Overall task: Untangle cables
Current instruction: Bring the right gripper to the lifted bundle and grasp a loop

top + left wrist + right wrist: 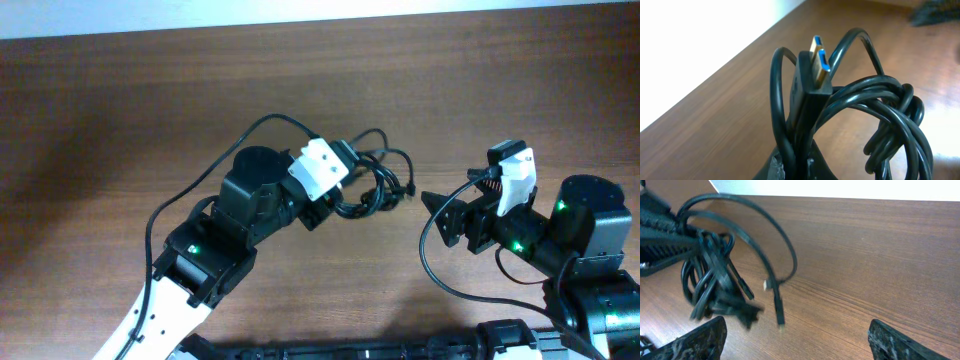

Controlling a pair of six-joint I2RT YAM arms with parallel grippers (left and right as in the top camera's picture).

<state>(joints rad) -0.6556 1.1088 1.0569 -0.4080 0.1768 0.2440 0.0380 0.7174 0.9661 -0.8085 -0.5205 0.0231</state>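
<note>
Black thin cables (378,185): tangled, clamped in left gripper (793,168).
Right gripper (799,341): spread wide, empty.
Around: brown wooden table (120,100).
Hidden: left fingertips, mostly.

Tangled black cables (378,190)
Thin cords bunched in overlapping loops; one two-pronged power plug (819,62) sticks upward above the bundle.

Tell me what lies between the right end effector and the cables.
Only bare table separates the right end effector from the cables, as the overhead view shows; in the right wrist view, loose plug ends trail into that gap.
</note>
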